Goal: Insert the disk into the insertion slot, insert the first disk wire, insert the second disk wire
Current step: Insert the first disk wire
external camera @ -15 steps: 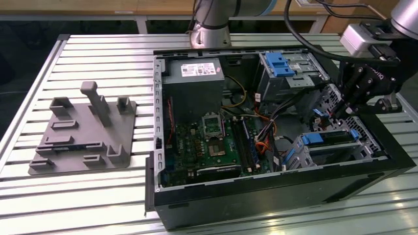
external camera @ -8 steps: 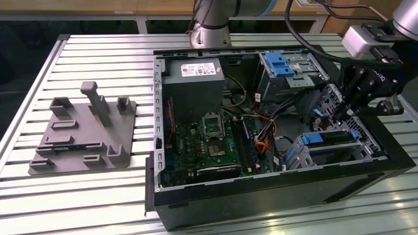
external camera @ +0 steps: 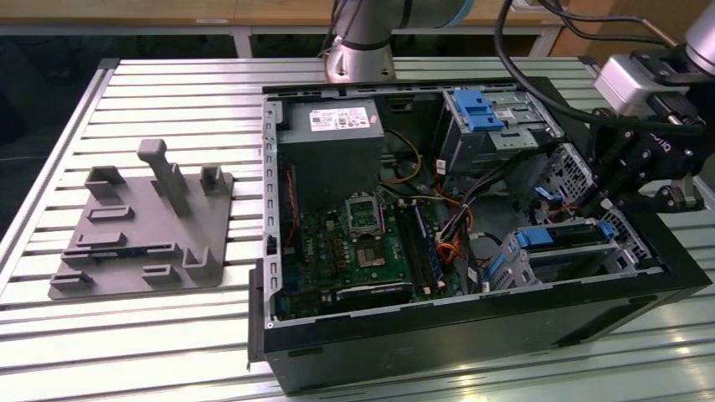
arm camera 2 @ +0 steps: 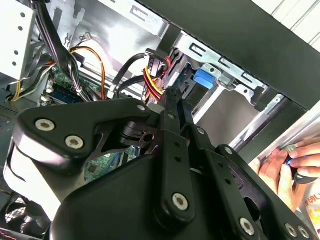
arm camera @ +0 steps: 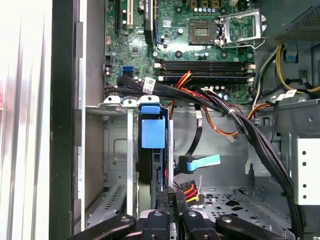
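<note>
As I judge it: disk (arm camera: 152, 134) seated in insertion slot (arm camera: 115, 150); gripper (arm camera: 171, 197) pinched closed on wire plug (arm camera: 190, 190); both connections outstanding.

The robot has a round shiny grey metal arm (external camera: 360, 46), thick black cables (external camera: 525, 59), a light grey box (external camera: 631, 79) and a chunky black gripper (arm camera 2: 172, 97) made of flat bars with round silver screws (arm camera 2: 180, 201).
</note>
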`<state>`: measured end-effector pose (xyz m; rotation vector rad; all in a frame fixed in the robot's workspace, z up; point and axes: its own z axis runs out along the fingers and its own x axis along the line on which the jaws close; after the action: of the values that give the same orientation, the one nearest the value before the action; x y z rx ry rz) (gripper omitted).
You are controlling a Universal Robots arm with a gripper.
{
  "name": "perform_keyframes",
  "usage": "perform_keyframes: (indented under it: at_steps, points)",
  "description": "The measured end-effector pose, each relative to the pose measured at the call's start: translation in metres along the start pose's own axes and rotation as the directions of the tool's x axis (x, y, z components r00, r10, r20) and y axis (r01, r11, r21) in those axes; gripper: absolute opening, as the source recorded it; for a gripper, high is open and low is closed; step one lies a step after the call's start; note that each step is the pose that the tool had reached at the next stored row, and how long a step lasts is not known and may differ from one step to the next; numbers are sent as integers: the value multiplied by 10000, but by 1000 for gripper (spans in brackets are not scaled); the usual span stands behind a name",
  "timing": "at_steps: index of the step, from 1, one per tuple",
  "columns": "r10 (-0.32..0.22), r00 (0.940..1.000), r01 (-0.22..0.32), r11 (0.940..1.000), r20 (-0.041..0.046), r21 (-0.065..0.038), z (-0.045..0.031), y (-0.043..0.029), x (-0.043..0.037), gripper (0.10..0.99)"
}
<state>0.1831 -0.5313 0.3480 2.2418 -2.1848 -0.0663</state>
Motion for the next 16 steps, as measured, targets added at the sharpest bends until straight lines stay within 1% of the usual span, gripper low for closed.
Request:
perform_keyframes:
  at_steps: [6,16]
  points:
    - [0,10000,0,10000,1,0,0,1,5,169]
    - [1,10000,-1,10000,1,0,4,0,46,169]
